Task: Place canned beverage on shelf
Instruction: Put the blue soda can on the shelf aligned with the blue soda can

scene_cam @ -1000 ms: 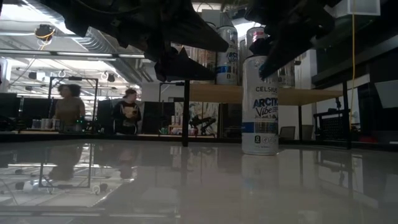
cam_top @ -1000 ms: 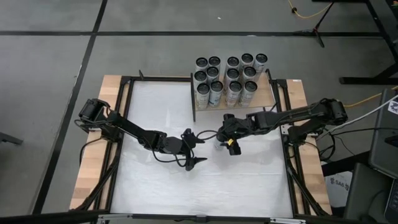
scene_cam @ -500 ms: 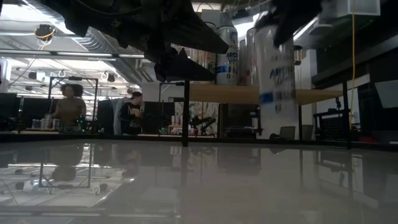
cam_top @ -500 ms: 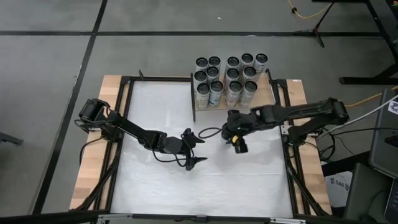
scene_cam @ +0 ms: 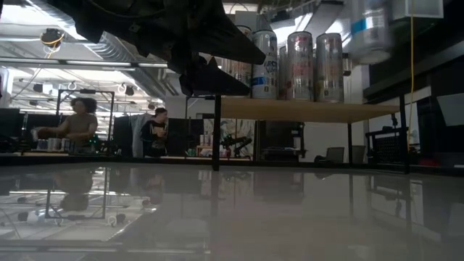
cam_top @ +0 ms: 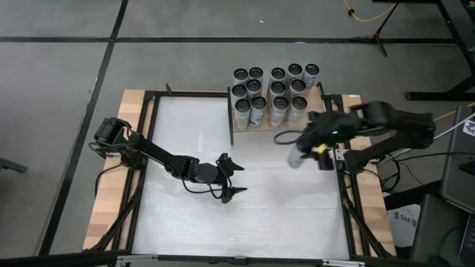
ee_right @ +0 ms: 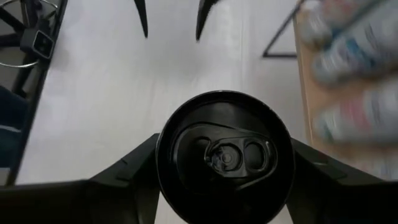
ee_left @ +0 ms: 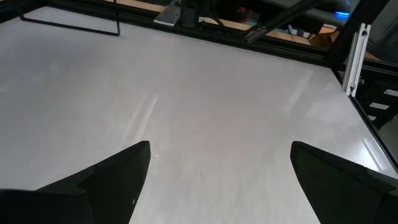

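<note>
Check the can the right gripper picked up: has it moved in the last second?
Yes. The can, shut in the right gripper, has left the tabletop. In the low view it rose above the shelf board; in the high view it shifted toward the table's right edge.

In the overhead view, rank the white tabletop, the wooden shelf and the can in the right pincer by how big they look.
Largest to smallest in the high view:
1. White tabletop
2. Wooden shelf, mostly covered by standing cans
3. Can held in the right pincer, which is partly hidden by the arm
</note>
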{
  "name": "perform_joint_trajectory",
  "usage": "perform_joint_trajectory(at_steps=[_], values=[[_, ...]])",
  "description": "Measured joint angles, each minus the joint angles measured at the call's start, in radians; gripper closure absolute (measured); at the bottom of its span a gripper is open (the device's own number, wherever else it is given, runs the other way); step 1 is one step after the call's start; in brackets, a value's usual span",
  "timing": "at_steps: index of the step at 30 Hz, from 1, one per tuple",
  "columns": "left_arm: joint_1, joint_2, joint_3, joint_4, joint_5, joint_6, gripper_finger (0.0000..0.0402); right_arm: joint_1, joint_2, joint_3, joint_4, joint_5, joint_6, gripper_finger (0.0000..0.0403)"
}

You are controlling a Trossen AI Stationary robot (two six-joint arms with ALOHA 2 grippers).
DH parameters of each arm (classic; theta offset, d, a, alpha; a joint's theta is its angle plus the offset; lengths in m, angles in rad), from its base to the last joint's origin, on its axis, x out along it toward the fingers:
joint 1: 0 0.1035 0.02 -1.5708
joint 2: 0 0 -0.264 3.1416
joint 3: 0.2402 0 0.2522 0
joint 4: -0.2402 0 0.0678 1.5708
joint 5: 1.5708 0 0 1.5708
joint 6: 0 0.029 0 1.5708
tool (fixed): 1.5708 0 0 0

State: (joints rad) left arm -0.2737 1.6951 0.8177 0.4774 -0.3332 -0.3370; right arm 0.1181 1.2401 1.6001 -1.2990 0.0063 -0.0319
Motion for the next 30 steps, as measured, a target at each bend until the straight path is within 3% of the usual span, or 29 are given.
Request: perform_joint_trajectory(at_steps=[5, 12, 17, 22, 30], values=[[0.0, 0.0, 0.0, 0.0, 0.0, 0.0, 0.002, -0.001, -0.109, 0.001, -0.121, 0.019, 0.082, 0.0158], [0.0, 0.0, 0.0, 0.001, 0.0, 0.0, 0.002, -0.001, -0.217, 0.002, -0.19, 0.192, 0.106, 0.0158], [0.0, 0.0, 0.0, 0.001, 0.0, 0.0, 0.002, -0.001, -0.239, 0.002, -0.198, 0.286, 0.074, 0.0158], [0.0, 0.0, 0.0, 0.001, 0.0, 0.0, 0.002, -0.008, -0.248, 0.002, -0.201, 0.308, 0.025, 0.0158], [0.0, 0.0, 0.0, 0.002, 0.0, 0.0, 0.002, -0.217, -0.22, 0.002, -0.198, 0.314, -0.126, 0.0159]])
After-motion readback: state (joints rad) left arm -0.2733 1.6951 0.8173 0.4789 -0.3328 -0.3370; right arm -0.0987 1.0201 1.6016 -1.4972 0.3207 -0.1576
